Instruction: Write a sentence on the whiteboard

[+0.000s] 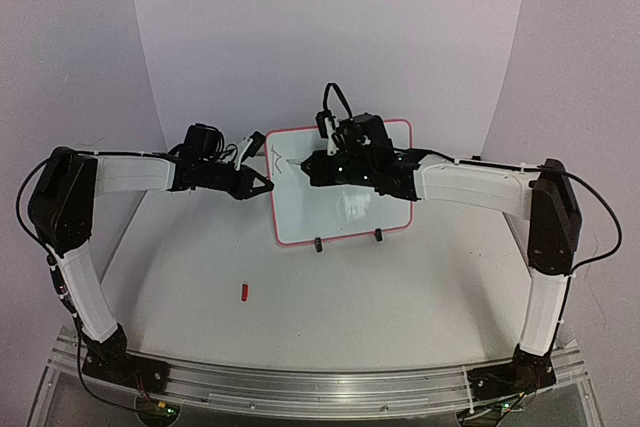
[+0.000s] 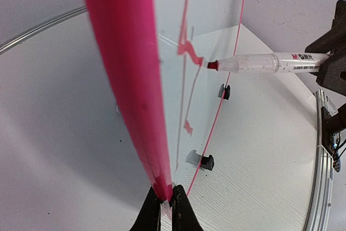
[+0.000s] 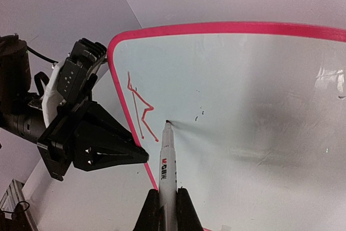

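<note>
The whiteboard, white with a red-pink frame, stands upright on two black clip feet. My left gripper is shut on its left frame edge; the jaws pinch it in the left wrist view. My right gripper is shut on a white marker whose tip touches the board near its upper left. A short red zigzag stroke lies just left of the tip. No two-line dark sentence is in view. The marker also shows in the left wrist view.
A small red marker cap lies on the white table in front of the left arm. An aluminium rail runs along the near edge. Curved white backdrop walls close in behind the board.
</note>
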{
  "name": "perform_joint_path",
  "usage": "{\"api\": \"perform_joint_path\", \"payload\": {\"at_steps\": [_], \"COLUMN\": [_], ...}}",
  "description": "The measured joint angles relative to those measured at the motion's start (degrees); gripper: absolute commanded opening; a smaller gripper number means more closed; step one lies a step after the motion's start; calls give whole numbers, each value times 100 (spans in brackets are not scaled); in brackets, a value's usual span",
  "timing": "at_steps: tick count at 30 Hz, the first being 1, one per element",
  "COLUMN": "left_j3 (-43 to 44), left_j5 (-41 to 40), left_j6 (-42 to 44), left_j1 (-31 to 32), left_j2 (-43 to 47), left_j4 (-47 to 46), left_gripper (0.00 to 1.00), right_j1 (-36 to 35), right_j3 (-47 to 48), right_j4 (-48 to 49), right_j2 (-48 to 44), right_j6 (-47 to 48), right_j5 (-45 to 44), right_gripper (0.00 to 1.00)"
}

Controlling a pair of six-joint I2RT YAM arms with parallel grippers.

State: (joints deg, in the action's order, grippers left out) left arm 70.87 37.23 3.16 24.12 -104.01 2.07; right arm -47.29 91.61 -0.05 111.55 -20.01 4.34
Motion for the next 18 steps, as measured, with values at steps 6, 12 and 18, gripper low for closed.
{"api": "perform_joint_path", "payload": {"at_steps": [6,12,18], "left_j3": [0,0,0], "left_j5": [-2,-11,-50], "left_j6": [0,0,-9], "left_j1": [0,0,0], "left_j2": [0,0,0], "left_j4": [0,0,-2], "left_gripper": [0,0,0], "right_j1": [0,0,-4], "right_j3": [0,13,68], "right_j4": [0,-2,-76], "right_j2": [0,61,199], "right_j6": [-22,-63,-85], "right_j5": [-2,103,306], "right_gripper": [0,0,0]}}
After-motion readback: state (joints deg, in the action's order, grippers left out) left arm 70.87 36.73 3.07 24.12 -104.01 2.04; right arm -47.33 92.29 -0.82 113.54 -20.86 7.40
